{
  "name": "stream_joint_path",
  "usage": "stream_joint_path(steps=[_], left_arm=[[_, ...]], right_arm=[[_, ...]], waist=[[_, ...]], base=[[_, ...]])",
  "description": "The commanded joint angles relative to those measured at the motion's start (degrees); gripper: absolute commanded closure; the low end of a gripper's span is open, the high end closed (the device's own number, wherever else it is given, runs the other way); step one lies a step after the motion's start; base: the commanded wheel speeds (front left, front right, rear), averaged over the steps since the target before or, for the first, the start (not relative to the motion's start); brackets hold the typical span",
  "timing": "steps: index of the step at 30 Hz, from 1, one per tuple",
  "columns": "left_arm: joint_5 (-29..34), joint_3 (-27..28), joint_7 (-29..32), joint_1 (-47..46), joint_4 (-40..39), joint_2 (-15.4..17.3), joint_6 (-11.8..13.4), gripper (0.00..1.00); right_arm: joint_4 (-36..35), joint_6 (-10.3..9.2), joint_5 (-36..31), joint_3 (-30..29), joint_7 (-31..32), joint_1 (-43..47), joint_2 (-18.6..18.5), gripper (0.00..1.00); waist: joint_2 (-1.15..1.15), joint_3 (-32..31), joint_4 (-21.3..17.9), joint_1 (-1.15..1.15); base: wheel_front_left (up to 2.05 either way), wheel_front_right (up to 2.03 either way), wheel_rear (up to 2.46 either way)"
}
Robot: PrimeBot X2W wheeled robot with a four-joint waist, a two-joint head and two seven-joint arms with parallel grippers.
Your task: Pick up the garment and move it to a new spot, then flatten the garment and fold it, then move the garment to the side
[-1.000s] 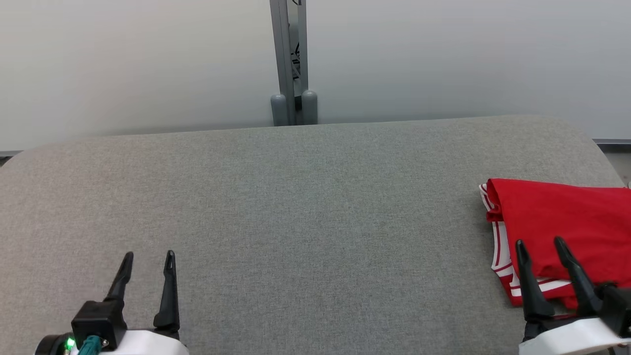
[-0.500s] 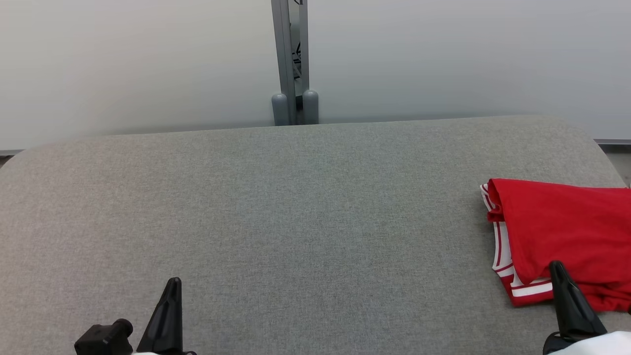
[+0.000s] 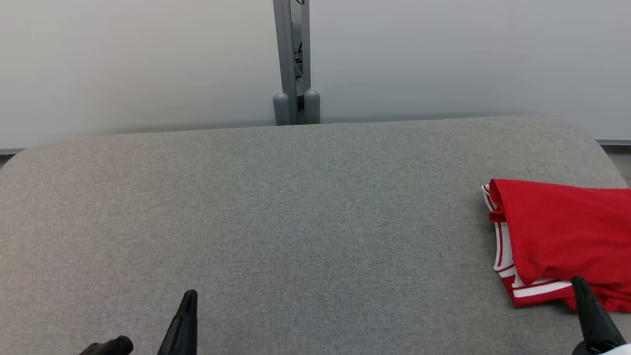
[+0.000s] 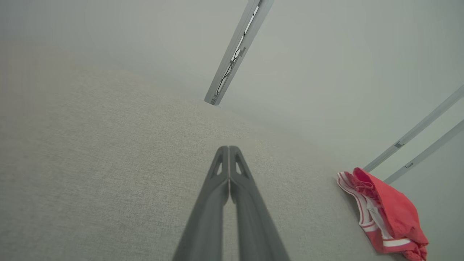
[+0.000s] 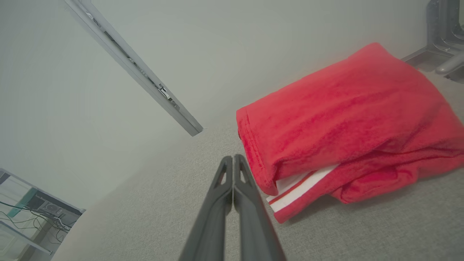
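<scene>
Right wrist view settles the geometry for us: our right fingers (image 5: 233, 170), pressed shut on nothing, have the folded red cloth garment with white-striped trim (image 5: 344, 119) just beside their tips. It lies ahead and to the right of them on the grey fabric-covered counter (image 5: 145, 210). Its long axis seems to run away to the fingers' right, across their line rather than along it. Our left fingers (image 4: 229, 159) are likewise shut and empty, with the garment well apart, far off to their right. We judge the right arm the nearer one; any further nudge aside would fall to it.
</scene>
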Motion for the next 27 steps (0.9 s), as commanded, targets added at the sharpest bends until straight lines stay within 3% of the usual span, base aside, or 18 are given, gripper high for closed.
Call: stream_joint_path(steps=[1, 27], left_arm=[[-1.5, 0.2, -0.6, 0.2, -1.4, 0.1, -0.8, 1.0], [-17.4, -0.1, -2.7, 5.6, -5.4, -3.5, -7.0, 1.0]], right_arm=[[-1.2, 0.01, 2.2, -0.9, 0.8, -0.1, -0.5, 1.0], [-1.3, 0.01, 23.8, -10.1, 12.7, 2.0, 0.7, 1.0]], waist=[[0.0, 0.0, 0.0, 0.0], [0.0, 0.1, 0.5, 0.0]], base=[[0.0, 0.0, 0.0], [0.0, 0.0, 0.0]])
